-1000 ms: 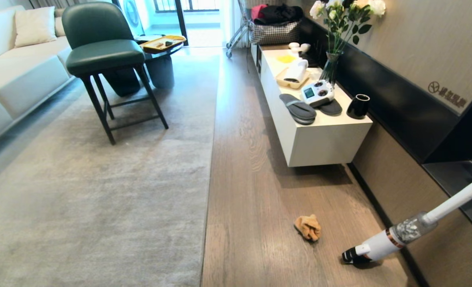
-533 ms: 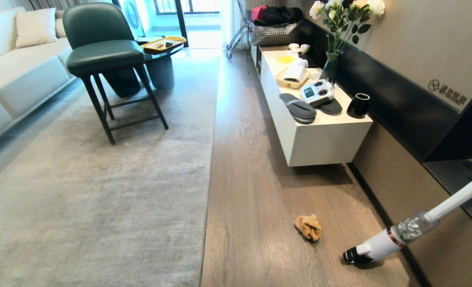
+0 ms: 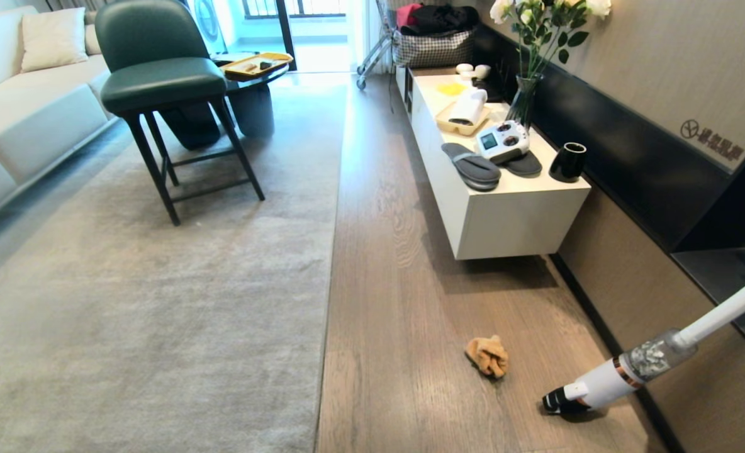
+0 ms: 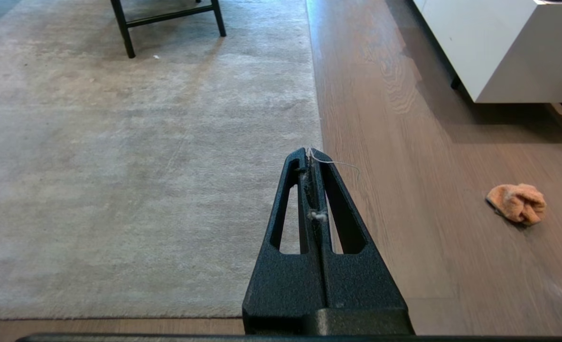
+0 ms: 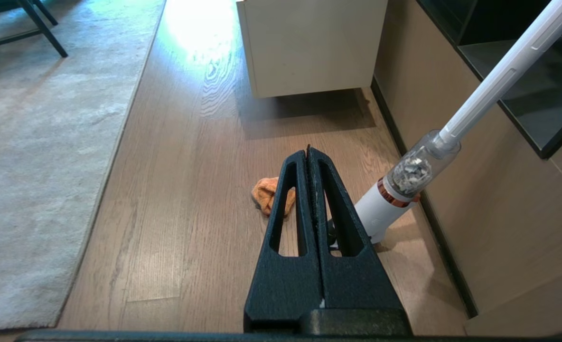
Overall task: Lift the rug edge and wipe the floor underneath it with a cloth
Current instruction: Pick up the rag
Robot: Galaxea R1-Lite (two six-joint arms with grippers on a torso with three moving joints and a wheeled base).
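Note:
A large pale grey rug (image 3: 158,302) covers the left of the room; its rug edge (image 3: 330,283) runs straight along the brown wood floor (image 3: 404,327) and lies flat. The crumpled orange cloth (image 3: 487,356) rests on the floor well to the right of that edge. Neither arm shows in the head view. My left gripper (image 4: 309,153) hangs shut and empty above the rug edge (image 4: 315,109), with stray fluff and a thread on its tips, the cloth (image 4: 517,203) far off. My right gripper (image 5: 308,151) is shut and empty above the floor (image 5: 176,199), partly covering the cloth (image 5: 264,194).
A white stick vacuum (image 3: 624,372) leans against the right wall close to the cloth. A white low cabinet (image 3: 504,214) with slippers, a remote and a vase stands along that wall. A green chair (image 3: 165,82) stands on the rug, a sofa (image 3: 14,119) at far left.
The whole head view has shifted slightly, things sliding a little up in the picture: the camera moved. The cloth, rug and vacuum have not moved on the floor.

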